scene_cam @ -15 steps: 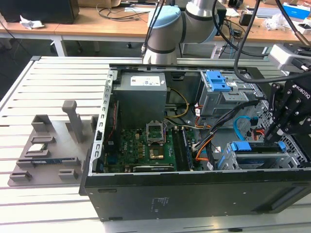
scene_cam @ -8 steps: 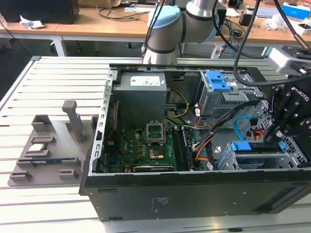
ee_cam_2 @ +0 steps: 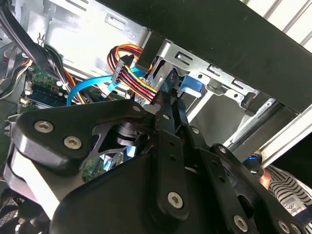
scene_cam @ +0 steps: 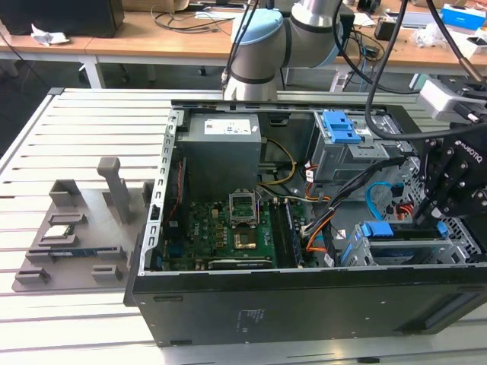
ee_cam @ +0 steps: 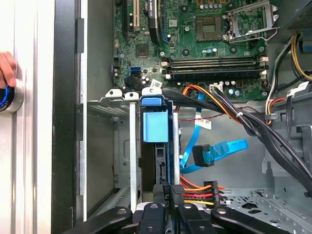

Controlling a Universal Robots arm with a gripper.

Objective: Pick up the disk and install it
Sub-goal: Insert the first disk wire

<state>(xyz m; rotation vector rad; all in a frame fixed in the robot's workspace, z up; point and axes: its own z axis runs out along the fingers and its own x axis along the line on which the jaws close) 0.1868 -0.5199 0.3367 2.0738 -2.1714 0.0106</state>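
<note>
Down at the open black computer case's (scene_cam: 304, 312) lower drive cage (ee_cam: 122, 146), the black two-finger gripper (ee_cam: 165, 202) stands directly over the flat silver hard disk with blue plastic side rails (ee_cam: 156, 122), which sits on edge in the cage's slot. In the first wrist view the disk runs from the gripper at six o'clock toward twelve o'clock, blue tab farthest away, long axis along the slot. The fingers are drawn nearly together at the disk's near edge; whether they pinch it I cannot tell, since the contact is cut off. A bundle of red, orange and yellow power wires (ee_cam: 200, 192) lies just beside, at three o'clock.
</note>
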